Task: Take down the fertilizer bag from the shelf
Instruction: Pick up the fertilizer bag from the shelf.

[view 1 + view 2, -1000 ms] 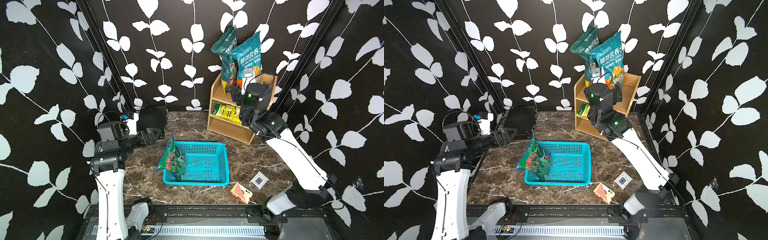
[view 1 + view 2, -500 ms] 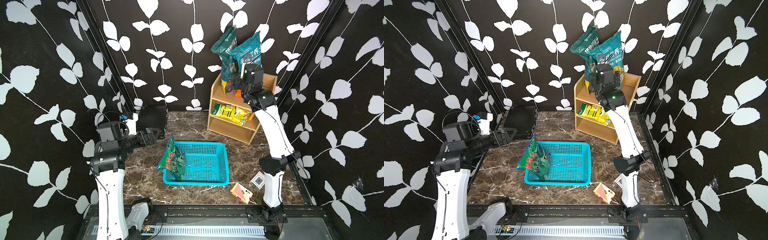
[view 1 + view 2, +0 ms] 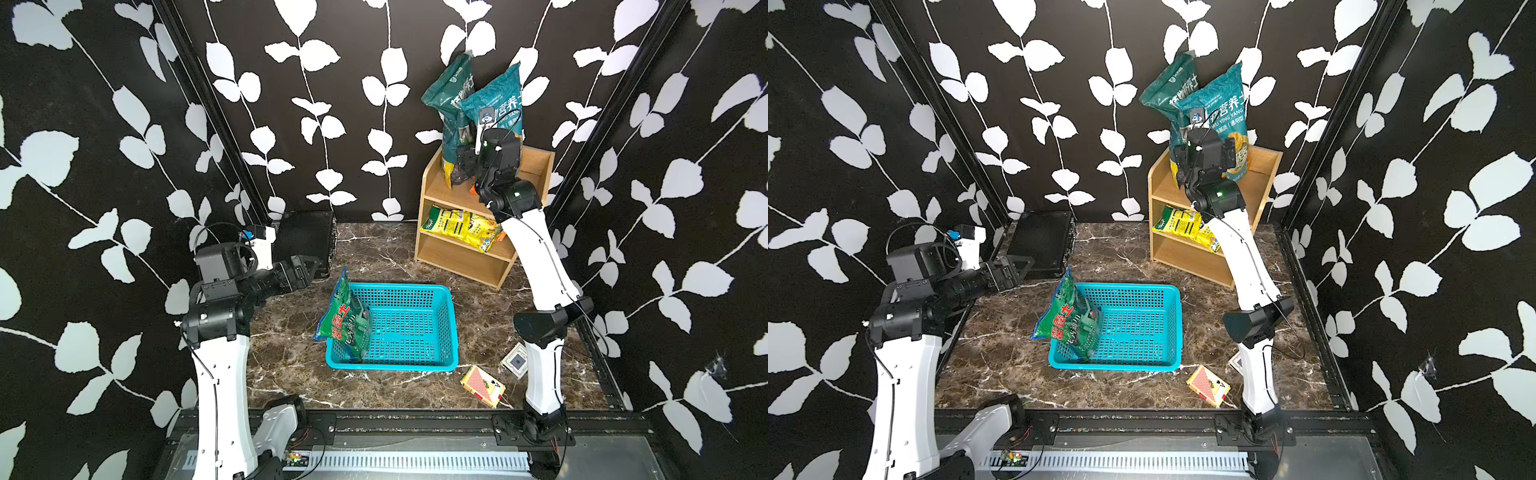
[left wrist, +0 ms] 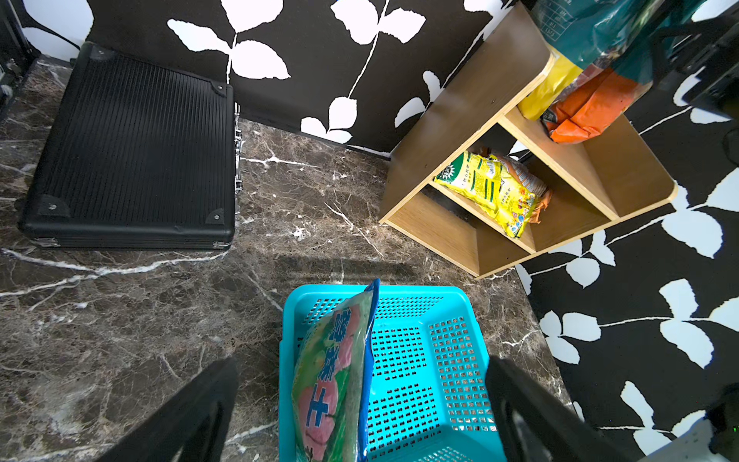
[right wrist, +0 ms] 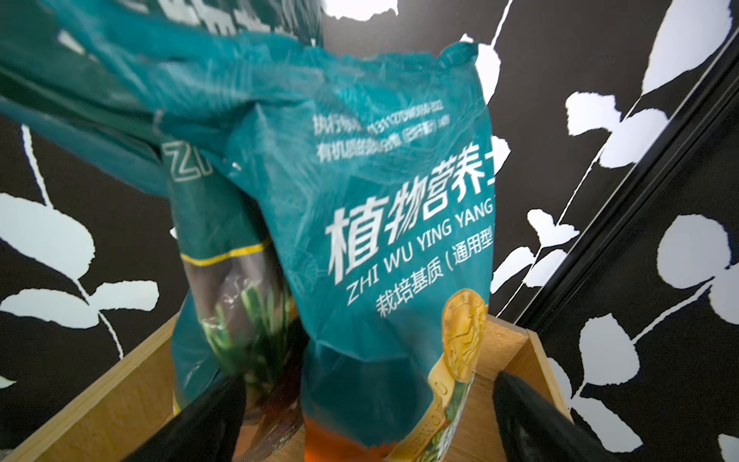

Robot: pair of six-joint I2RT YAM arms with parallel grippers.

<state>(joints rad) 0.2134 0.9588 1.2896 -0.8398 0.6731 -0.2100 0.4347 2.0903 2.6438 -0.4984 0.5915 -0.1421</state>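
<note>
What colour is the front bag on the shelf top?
Teal bag with white lettering, gold medal; best in the right wrist view.

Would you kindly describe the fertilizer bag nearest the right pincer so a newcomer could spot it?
Find the wooden shelf by the back wall. Two teal bags stand on its top tier. Yours is the lighter teal bag in front, with a gold medal and orange bottom, unlike the darker bag beside it.
</note>
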